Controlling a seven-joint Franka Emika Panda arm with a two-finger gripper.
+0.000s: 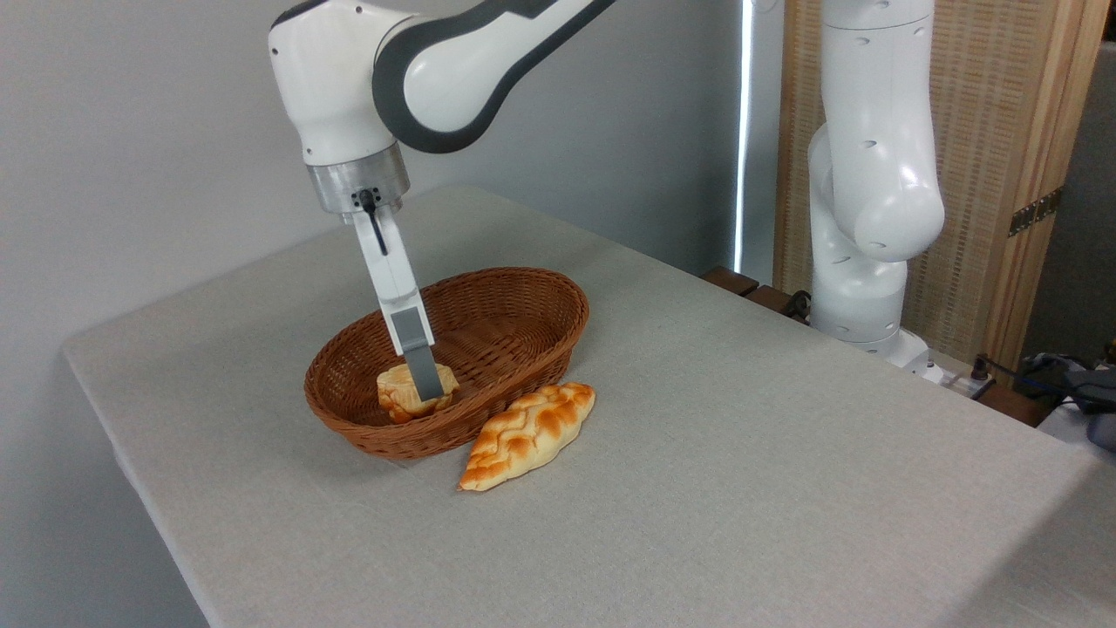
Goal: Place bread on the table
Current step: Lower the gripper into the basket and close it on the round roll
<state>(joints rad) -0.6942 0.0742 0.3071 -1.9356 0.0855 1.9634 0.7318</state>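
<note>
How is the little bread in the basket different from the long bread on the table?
The bun is small, chunky and roundish; the braided loaf is longer, flatter and pointed. The bun sits inside the wicker basket, while the loaf lies outside on the table, right against the basket's front. The claw is down at the bun; nothing touches the loaf. Both are tan with golden-orange patches.

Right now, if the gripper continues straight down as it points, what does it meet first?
The gripper would meet the small pale tan bun in the brown wicker basket; it seems already at it, though depth is unclear.
</note>
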